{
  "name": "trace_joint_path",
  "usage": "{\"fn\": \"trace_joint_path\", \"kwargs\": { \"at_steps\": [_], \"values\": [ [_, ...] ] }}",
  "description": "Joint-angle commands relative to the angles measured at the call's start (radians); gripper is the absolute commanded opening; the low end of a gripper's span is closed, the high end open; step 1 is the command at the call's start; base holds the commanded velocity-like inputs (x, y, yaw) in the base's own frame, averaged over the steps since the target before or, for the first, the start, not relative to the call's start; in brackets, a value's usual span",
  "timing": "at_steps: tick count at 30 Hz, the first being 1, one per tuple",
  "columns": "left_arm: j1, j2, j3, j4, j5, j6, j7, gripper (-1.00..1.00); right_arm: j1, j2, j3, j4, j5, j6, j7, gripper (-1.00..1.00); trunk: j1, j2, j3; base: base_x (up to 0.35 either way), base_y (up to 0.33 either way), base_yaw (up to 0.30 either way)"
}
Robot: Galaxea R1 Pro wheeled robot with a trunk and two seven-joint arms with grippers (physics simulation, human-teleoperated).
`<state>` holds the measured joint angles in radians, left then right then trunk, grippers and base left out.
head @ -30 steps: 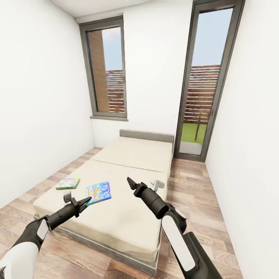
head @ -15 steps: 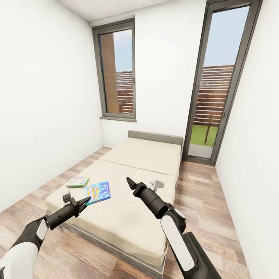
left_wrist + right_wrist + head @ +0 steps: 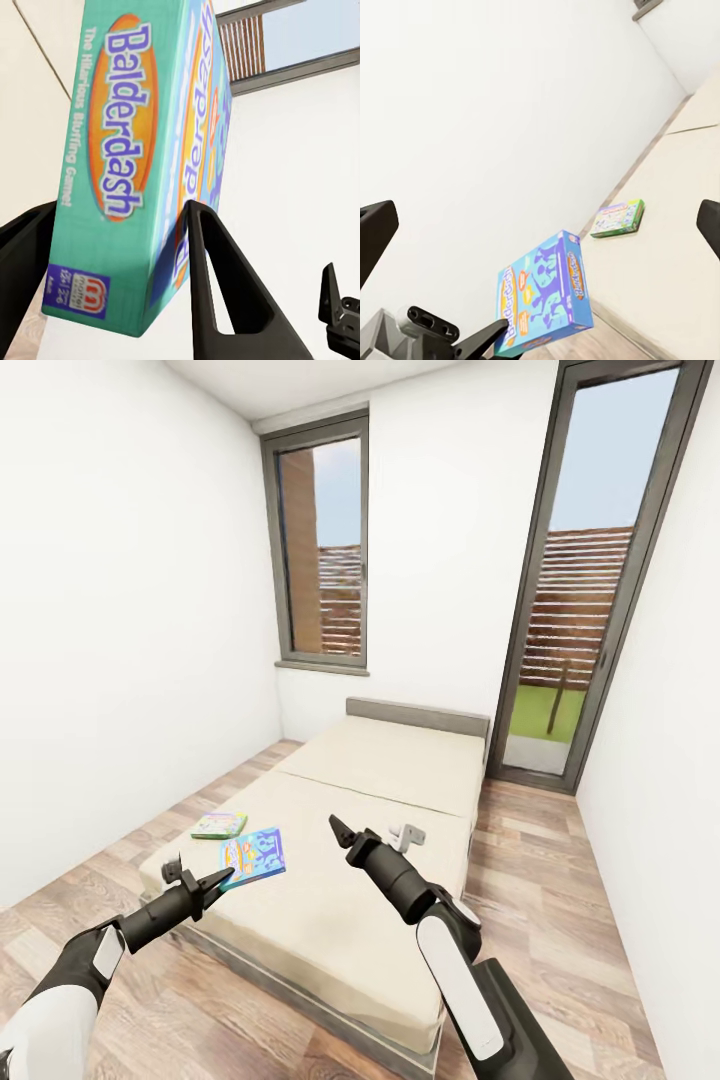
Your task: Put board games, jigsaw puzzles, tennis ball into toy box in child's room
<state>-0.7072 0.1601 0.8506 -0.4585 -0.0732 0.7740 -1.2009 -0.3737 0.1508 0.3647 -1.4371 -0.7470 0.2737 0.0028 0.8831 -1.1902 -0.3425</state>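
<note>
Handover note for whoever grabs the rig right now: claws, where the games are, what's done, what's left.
Left claw: shut on the blue Balderdash box, gripped at its near edge, held above the bed.
Right claw: open, empty, over the mattress.
Green-edged game box: lying flat on the bed near its left edge, untouched.
Done: blue box picked up.
Left: carry it to the toy box, return for the green one, then the table toys.
</note>
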Motion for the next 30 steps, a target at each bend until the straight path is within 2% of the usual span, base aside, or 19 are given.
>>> {"fn": "trace_joint_path", "kwargs": {
  "at_steps": [1, 8, 18, 28, 30],
  "values": [
    [-0.001, -0.001, 0.007, 0.0, -0.008, 0.008, -0.005, -1.0, -0.001, 0.001, 0.0, -0.001, -0.004, 0.004, 0.0, 1.0, 0.0, -0.001, -0.001, 0.0, 0.002, 0.001],
    [-0.001, -0.001, 0.007, 0.0, -0.008, 0.008, -0.005, -1.0, -0.001, 0.004, 0.005, -0.002, 0.006, 0.003, -0.005, 1.0, 0.0, -0.001, 0.0, 0.0, 0.015, 0.12],
    [-0.001, -0.001, 0.007, 0.0, -0.008, 0.008, -0.004, -1.0, -0.001, 0.004, 0.005, -0.002, 0.004, 0.003, -0.006, 1.0, 0.0, -0.001, 0.005, 0.0, 0.154, 0.262],
    [-0.001, -0.001, 0.008, 0.0, -0.008, 0.01, -0.005, -1.0, -0.001, 0.006, 0.005, -0.002, 0.001, 0.004, -0.006, 1.0, 0.0, -0.001, 0.011, 0.0, 0.018, 0.27],
    [-0.001, -0.001, 0.008, 0.0, -0.008, 0.01, -0.005, -1.0, -0.001, 0.005, 0.005, -0.002, 0.001, 0.004, -0.006, 1.0, -0.008, 0.013, 0.018, 0.0, 0.001, 0.27]
  ]
}}
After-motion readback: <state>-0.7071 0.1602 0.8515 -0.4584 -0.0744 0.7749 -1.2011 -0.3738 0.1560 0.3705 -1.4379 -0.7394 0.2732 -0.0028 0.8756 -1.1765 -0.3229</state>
